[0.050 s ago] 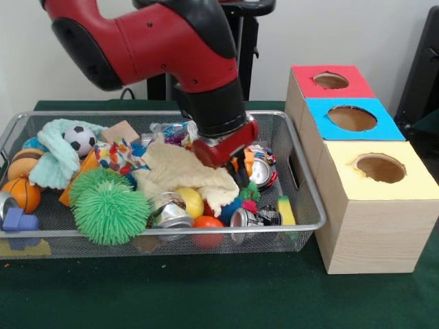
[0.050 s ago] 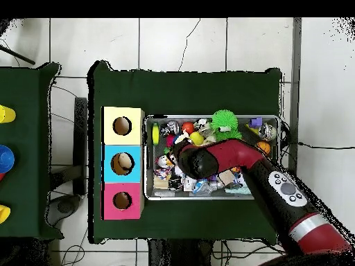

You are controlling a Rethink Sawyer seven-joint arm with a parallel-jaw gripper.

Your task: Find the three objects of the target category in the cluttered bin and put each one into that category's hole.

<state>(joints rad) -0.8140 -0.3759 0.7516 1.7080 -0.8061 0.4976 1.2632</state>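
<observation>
A wire mesh bin (image 1: 68, 232) (image 2: 215, 117) is packed with clutter. It holds a soccer ball (image 1: 80, 139), a basketball (image 1: 22, 194), a yellow ball (image 1: 192, 201), an orange ball (image 1: 207, 223), crushed cans (image 1: 170, 212) (image 1: 259, 168), green spiky balls (image 1: 110, 209), a cream cloth (image 1: 178, 171) and a teal cloth (image 1: 58, 154). My gripper (image 1: 223, 154) (image 2: 184, 158) is down in the bin's middle-right, over the cream cloth's edge beside a can. Its black fingers show below the red wrist. Beside the bin stands a wooden box with a red hole (image 1: 330, 81), a blue hole (image 1: 352, 118) and a yellow hole (image 1: 379, 167).
The box touches the bin's right end in the front view. A blue block (image 1: 19, 221) lies in the bin's near left corner. In the overhead view a second green table (image 2: 28, 138) stands to the left, and cables lie on the tiled floor.
</observation>
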